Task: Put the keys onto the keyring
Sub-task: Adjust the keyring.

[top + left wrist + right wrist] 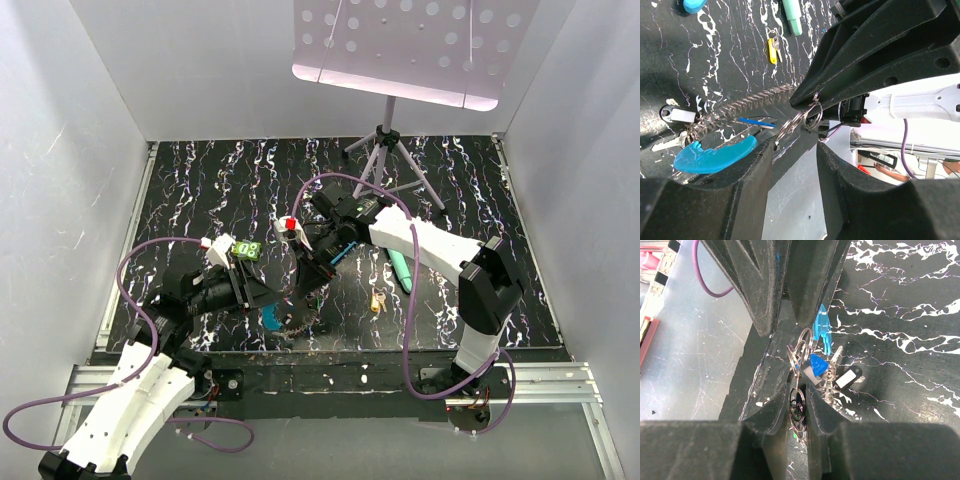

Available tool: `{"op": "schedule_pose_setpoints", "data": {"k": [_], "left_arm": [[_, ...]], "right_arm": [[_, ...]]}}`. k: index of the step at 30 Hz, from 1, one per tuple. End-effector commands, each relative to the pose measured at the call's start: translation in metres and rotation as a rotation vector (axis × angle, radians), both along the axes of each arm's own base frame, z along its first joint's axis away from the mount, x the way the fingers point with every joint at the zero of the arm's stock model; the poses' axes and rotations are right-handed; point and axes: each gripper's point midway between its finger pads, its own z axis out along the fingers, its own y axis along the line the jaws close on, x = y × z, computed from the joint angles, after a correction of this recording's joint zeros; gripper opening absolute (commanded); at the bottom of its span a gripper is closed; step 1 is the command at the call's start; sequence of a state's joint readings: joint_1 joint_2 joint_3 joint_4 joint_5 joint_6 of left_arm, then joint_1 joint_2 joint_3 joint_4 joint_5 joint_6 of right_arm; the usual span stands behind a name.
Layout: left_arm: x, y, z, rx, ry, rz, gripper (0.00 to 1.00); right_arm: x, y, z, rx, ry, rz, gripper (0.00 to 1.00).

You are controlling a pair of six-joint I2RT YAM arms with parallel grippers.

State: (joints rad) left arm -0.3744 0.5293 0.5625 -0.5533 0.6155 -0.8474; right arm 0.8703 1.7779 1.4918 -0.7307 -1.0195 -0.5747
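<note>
The keyring hangs from my right gripper, its grey coil beside a separate bright blue curved piece (715,155) (270,320). My right gripper (800,390) (318,268) is shut on a bunch of small split rings (799,407) (807,117), part of the keyring. A blue key (822,327) and a white-labelled tag (847,377) hang by the rings. My left gripper (795,150) (275,298) faces the right one, jaws apart, with the rings just beyond its fingertips (767,147). A yellow key (772,50) (377,300) lies loose on the table.
A teal stick (400,268) (792,17) lies right of the grippers, beyond the yellow key. A silver key (665,145) hangs by the coil's end. A tripod stand (385,150) is at the back. White walls enclose the black marbled table (220,190).
</note>
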Motion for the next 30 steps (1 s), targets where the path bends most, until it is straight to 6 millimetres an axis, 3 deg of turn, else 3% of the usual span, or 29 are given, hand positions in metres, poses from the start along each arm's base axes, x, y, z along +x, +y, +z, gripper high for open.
{"op": "schedule_pose_setpoints", "data": {"k": [1,15,21,30], "left_arm": [[0.002,0.001,-0.002,0.006,-0.017,0.005,0.39],[0.001,-0.008,0.012,-0.074,-0.07,-0.037,0.39],[0.0,-0.009,0.014,-0.098,-0.084,-0.046,0.3],[0.0,-0.011,0.015,-0.134,-0.08,-0.035,0.3]], "right_arm": [[-0.001,0.004,0.014,0.048,0.016,0.014,0.07],[-0.001,0.005,0.015,0.051,0.017,0.013,0.07],[-0.001,0.004,0.015,0.05,0.019,0.015,0.07],[-0.001,0.004,0.014,0.047,0.02,0.013,0.07]]}}
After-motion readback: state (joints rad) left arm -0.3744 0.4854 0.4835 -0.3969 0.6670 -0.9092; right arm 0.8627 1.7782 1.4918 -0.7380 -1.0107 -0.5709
